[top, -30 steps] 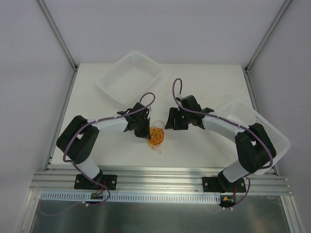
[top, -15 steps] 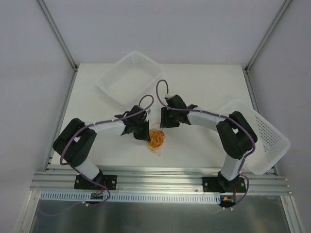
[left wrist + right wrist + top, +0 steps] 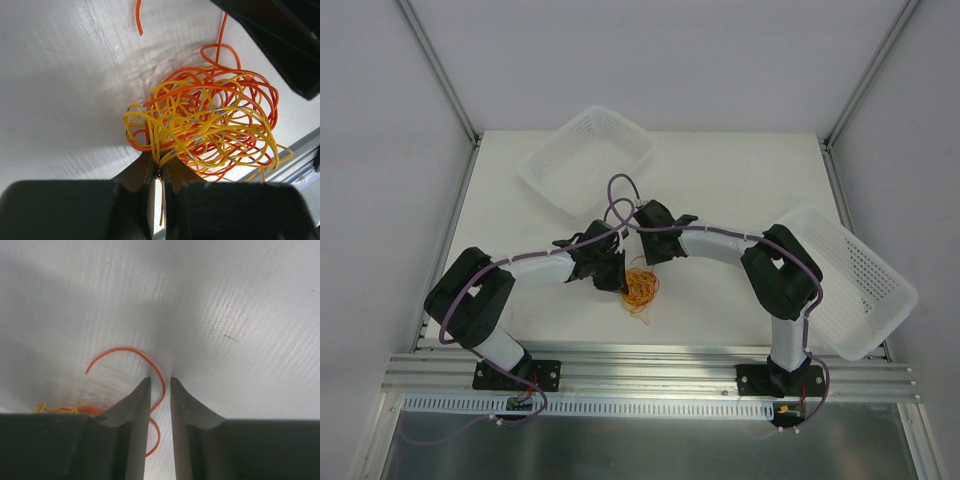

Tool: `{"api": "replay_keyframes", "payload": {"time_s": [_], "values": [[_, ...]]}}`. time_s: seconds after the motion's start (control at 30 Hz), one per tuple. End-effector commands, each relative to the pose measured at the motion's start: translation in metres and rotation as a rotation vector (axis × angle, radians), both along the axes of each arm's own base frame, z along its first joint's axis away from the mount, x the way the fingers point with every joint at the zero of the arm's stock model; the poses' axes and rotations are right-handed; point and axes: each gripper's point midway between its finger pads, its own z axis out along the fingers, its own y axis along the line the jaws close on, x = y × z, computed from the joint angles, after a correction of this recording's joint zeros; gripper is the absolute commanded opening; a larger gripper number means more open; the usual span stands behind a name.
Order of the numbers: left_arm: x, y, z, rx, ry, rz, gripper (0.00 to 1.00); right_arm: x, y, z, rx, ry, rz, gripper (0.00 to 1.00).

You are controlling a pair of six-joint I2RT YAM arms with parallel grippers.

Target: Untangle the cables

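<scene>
A tangle of thin orange and yellow cables (image 3: 640, 285) lies on the white table between the two arms. In the left wrist view the cables (image 3: 210, 125) are a curly bundle, and my left gripper (image 3: 159, 170) is shut on several yellow strands at the bundle's near edge. In the top view the left gripper (image 3: 616, 280) touches the tangle's left side. My right gripper (image 3: 643, 256) is just above the tangle. In the right wrist view it (image 3: 160, 381) is slightly open, tips at the table, with a loose orange cable end (image 3: 145, 355) curving between its fingers.
A white mesh basket (image 3: 620, 125) stands at the back left of the table. A second white basket (image 3: 880, 270) sits tilted at the right edge, beside the right arm's elbow. Purple arm cables (image 3: 620, 195) loop above both wrists. A metal rail (image 3: 650, 365) runs along the near edge.
My right gripper has moved left and come down just above the tangle, its arm stretching across. My left gripper stays at the tangle's left side, shifted only slightly.
</scene>
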Motion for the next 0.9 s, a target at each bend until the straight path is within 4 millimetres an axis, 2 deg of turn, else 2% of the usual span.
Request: {"api": "replay_keyframes", "payload": {"time_s": [0.0,0.1,0.2,0.27,0.53,0.6,0.77,0.8,0.87], "values": [[-0.011,0.008,-0.004,0.031,-0.001,-0.013,0.0,-0.011,-0.014,-0.02,-0.097,0.05,-0.007,0.22],[-0.01,0.014,-0.004,0.048,-0.016,0.01,0.0,-0.012,-0.026,-0.021,-0.124,0.047,-0.032,0.01],[-0.007,0.022,-0.003,0.064,-0.043,0.036,0.0,-0.005,-0.042,-0.017,-0.102,0.048,-0.093,0.01],[-0.007,0.027,-0.001,0.07,-0.061,0.055,0.0,0.001,-0.063,-0.018,-0.108,0.05,-0.146,0.01],[0.005,0.059,0.014,0.065,-0.143,0.177,0.0,0.021,-0.134,0.008,-0.125,-0.008,-0.311,0.01],[0.01,0.073,0.014,0.08,-0.155,0.231,0.0,0.024,-0.15,0.022,-0.125,-0.027,-0.346,0.01],[0.017,0.111,0.013,0.087,-0.127,0.406,0.0,0.036,-0.165,0.067,-0.086,-0.109,-0.37,0.01],[0.019,0.121,0.012,0.095,-0.121,0.448,0.0,0.04,-0.167,0.085,-0.068,-0.142,-0.381,0.01],[0.02,0.131,0.012,0.105,-0.122,0.493,0.0,0.045,-0.173,0.1,-0.036,-0.164,-0.408,0.01]]}}
